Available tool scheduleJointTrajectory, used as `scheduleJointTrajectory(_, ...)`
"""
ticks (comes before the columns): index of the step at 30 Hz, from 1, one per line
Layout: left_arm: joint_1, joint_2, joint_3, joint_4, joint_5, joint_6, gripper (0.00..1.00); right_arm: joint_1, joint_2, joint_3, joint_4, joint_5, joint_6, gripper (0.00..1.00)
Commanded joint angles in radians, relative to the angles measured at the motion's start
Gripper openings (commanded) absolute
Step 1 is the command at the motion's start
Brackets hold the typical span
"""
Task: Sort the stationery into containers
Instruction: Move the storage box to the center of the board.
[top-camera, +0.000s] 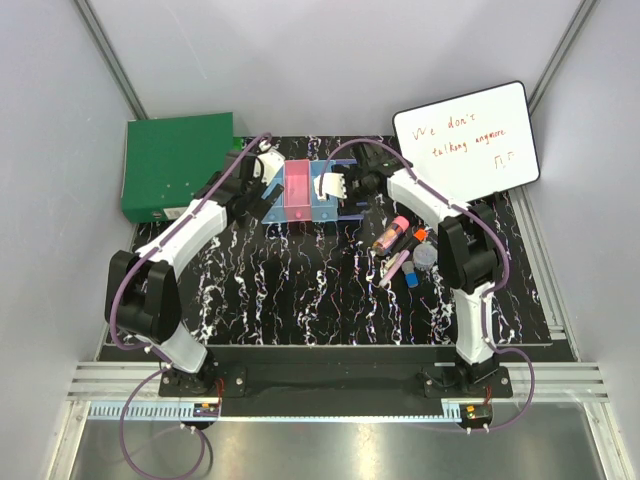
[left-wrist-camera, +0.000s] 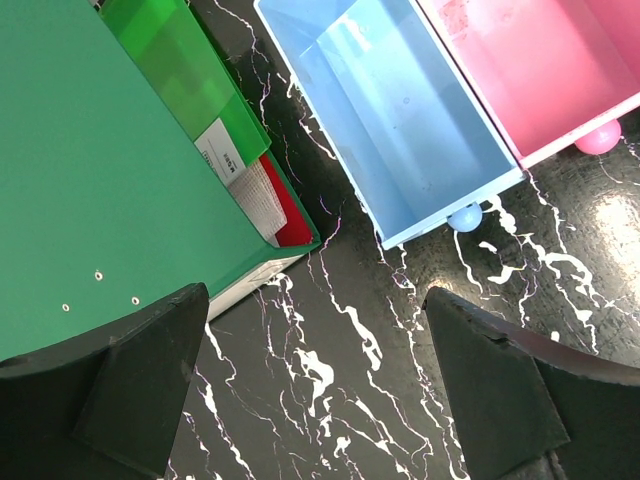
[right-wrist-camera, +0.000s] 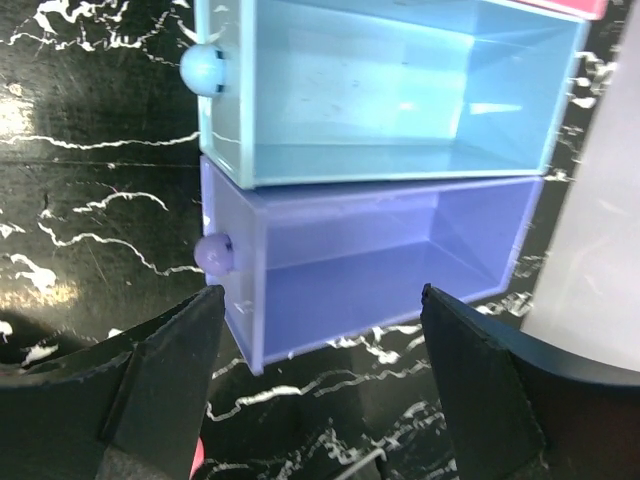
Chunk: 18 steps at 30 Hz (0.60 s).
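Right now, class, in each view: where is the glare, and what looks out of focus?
Top external: a bright strip runs along the near metal rail, and everything is fairly sharp. Left wrist: there is glare on the black mat at right, and the left fingers are soft. Right wrist: there is a highlight inside the light blue bin, and the right fingers are soft.

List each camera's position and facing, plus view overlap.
Top: fixed above and behind the bases, looking down on the table; left arm and right arm show whole.
Left wrist: on the left arm, looking down at the green box, end blue bin and pink bin; open left pincer frames the bottom.
Right wrist: on the right arm, looking down at the inner blue bin and purple bin; open right pincer at the bottom.
Shared: top and left wrist both show the green box and pink bin.
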Motion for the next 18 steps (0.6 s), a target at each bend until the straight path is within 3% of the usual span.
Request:
scheduleJointTrajectory(1,0.012,0.006,0.035,0.034,0.018,-0.014,0.97,0.020,0.040,0.024,0.017,-0.023,0.008,0.86)
scheduleJointTrajectory(5,0.016,0.012,0.052,0.032,0.021,-0.006,0.98,0.032,0.073,0.027,0.020,-0.027,0.014,0.85)
scheduleJointTrajectory(8,0.018,0.018,0.061,0.032,0.018,0.002,0.98,0.037,0.101,0.045,0.022,-0.029,0.028,0.71)
scheduleJointTrajectory(10,0.021,0.021,0.062,0.034,0.017,0.003,0.98,0.046,0.110,0.048,0.022,-0.026,0.029,0.49)
scheduleJointTrajectory(13,0.027,0.024,0.062,0.032,0.018,0.003,0.98,0.054,0.125,0.042,0.018,-0.021,0.026,0.33)
scheduleJointTrajectory(18,0.035,0.026,0.062,0.031,0.027,0.006,0.98,0.058,0.132,0.015,0.019,-0.009,0.017,0.26)
